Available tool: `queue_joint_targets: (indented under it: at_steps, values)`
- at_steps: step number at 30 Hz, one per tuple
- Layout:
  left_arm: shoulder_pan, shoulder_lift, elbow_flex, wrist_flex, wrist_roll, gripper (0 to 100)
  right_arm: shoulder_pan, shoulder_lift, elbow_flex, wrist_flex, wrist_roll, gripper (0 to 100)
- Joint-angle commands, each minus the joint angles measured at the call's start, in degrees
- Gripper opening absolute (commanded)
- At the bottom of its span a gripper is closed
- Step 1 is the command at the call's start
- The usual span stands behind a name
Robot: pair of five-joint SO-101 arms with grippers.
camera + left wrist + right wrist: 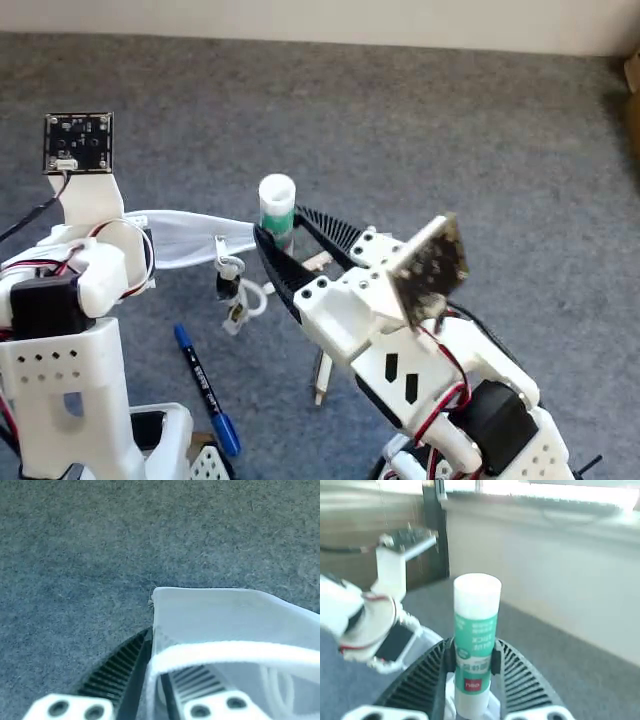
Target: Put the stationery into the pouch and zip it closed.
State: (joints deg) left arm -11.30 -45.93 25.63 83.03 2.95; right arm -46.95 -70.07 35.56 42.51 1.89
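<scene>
Glue stick (277, 205) stands upright, clamped in the right jaws — left jaws pinch the pouch (185, 238) edge.

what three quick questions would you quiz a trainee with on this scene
1. True or false: the left gripper is shut on the white pouch at its edge.
2. Fill in: the right gripper holds an upright ____.
3. The blue pen lies: A) in the pouch B) on the grey surface C) in the right gripper.
Key: 1 true; 2 glue stick; 3 B.
</scene>
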Motion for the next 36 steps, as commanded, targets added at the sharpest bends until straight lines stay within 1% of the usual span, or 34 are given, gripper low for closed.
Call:
queue_joint_targets:
  at_steps: [1,10,20,24,30,34,36]
  values:
    - [1.6,1.2,-1.0,-0.4,0.6,1,-0.7,-0.8,1.1,-6.4,-0.3,0.4]
    - [1.6,1.2,-1.0,-0.4,0.6,1,-0.7,-0.8,10.0,-17.4,-0.4,0.4]
    - [1.6,1.1,-0.9,-0.4,0.6,1,-0.7,-0.7,22.0,-40.1,-0.4,0.4]
    - [1.6,0.9,-0.9,-0.4,0.6,1,-0.9,-0.7,25.0,-47.0,-0.6,0.4]
    - [1.8,0.9,-0.9,-0.4,0.6,1,-7.6,-0.7,26.0,-48.7,-0.3,0.4]
    - [1.7,0.9,-0.9,-0.4,0.6,1,-8.4,0.0,26.0,-48.7,-0.3,0.4]
    - [1.7,0.9,-0.9,-0.4,0.6,1,-8.3,2.6,25.8,-48.7,-0.3,0.4]
